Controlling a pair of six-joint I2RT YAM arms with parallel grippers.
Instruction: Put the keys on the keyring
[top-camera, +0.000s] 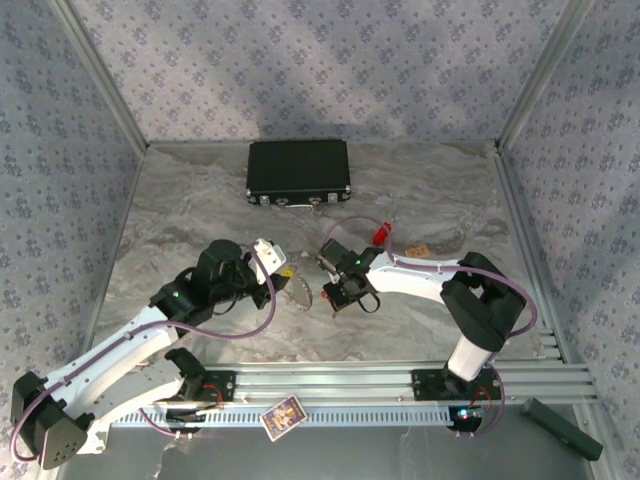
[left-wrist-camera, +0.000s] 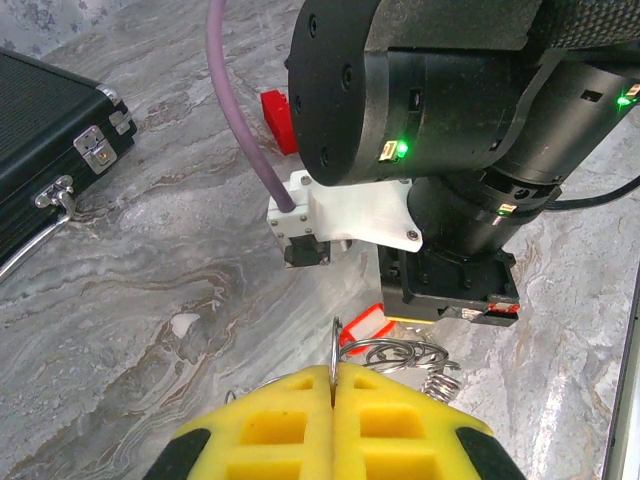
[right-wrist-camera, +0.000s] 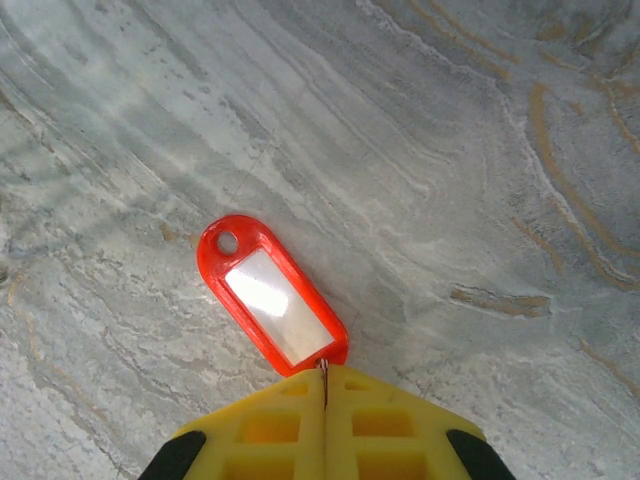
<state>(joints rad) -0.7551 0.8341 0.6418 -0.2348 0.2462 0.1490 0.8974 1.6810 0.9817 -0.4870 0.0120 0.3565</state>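
Soft, even light falls from above in the top view. The marble table (top-camera: 200, 200) is bright, and pale diagonal bands of light and shade cross the back wall (top-camera: 300, 70). Shadows on the table are faint and soft-edged. In the right wrist view the clear window of the red key tag (right-wrist-camera: 272, 306) throws back a white glare. In the left wrist view the keyring (left-wrist-camera: 400, 356) glints, and a green lamp (left-wrist-camera: 402, 149) glows on the black right arm (left-wrist-camera: 440, 90). The yellow pads (left-wrist-camera: 290, 425), close to the lens, look slightly soft.
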